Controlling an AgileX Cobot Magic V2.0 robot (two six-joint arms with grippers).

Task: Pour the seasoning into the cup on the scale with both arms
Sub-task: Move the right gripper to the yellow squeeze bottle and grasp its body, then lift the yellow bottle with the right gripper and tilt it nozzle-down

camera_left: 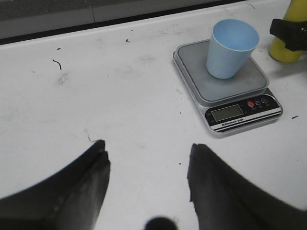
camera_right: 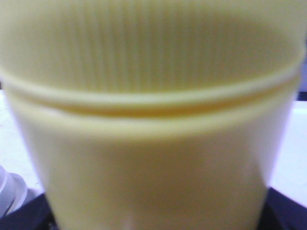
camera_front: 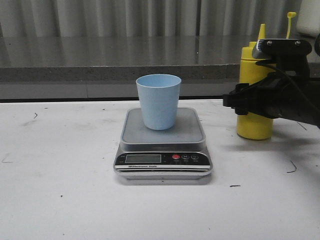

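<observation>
Right gripper (camera_front: 239,104) sits around the seasoning bottle (camera_front: 254,125), upright on the table (camera_front: 60,190); grip contact can't be confirmed. Cup (camera_front: 159,101) stands on the scale (camera_front: 163,145), just beside that gripper. Left gripper (camera_left: 146,167) spread, empty, well apart.

White table (camera_front: 60,200) w/ scale (camera_front: 163,150) & seasoning (camera_front: 253,95) bottle.

Seasoning bottle (camera_front: 254,122) midsection hidden behind right gripper (camera_front: 239,102), blurred close-up in right wrist view, scale (camera_front: 163,161) display unreadable
</observation>
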